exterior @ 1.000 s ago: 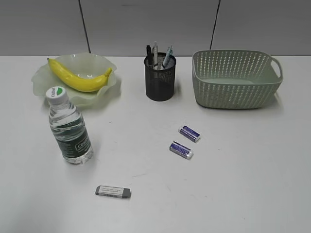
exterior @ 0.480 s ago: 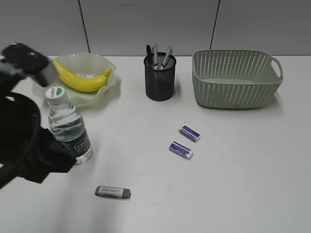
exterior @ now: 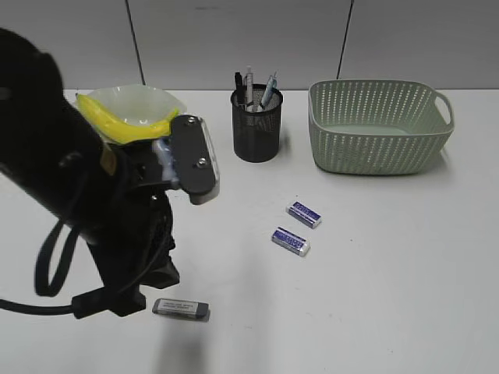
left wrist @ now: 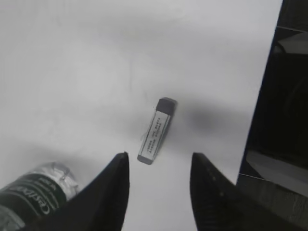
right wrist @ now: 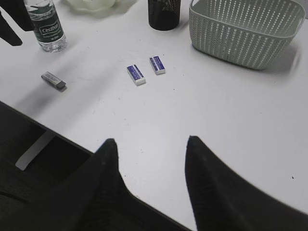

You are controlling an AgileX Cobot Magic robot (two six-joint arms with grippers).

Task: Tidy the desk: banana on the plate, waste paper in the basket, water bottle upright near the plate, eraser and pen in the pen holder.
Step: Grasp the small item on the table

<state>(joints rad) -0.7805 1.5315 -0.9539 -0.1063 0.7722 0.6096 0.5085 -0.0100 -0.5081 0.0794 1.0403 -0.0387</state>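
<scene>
My left gripper (left wrist: 159, 161) is open and empty, low over the desk (exterior: 374, 296). A grey eraser (left wrist: 156, 130) lies flat just beyond its fingertips; the same eraser (exterior: 181, 308) shows beside the left arm (exterior: 93, 195). The water bottle (right wrist: 45, 21) stands upright; the arm hides it in the exterior view. The banana (exterior: 117, 125) lies on the plate (exterior: 144, 100). Pens stand in the pen holder (exterior: 256, 125). My right gripper (right wrist: 151, 142) is open and empty over the desk's front edge. No waste paper is in view.
Two white erasers with purple sleeves (exterior: 304, 213) (exterior: 291, 241) lie mid-desk, apart from each other. The basket (exterior: 380, 128) stands at the back right, and nothing shows inside it. The desk's front edge (right wrist: 62, 137) drops to a dark floor.
The left arm has swung in from the left and down toward the grey eraser, and now covers the bottle in the exterior view. Nothing on the desk has moved.
</scene>
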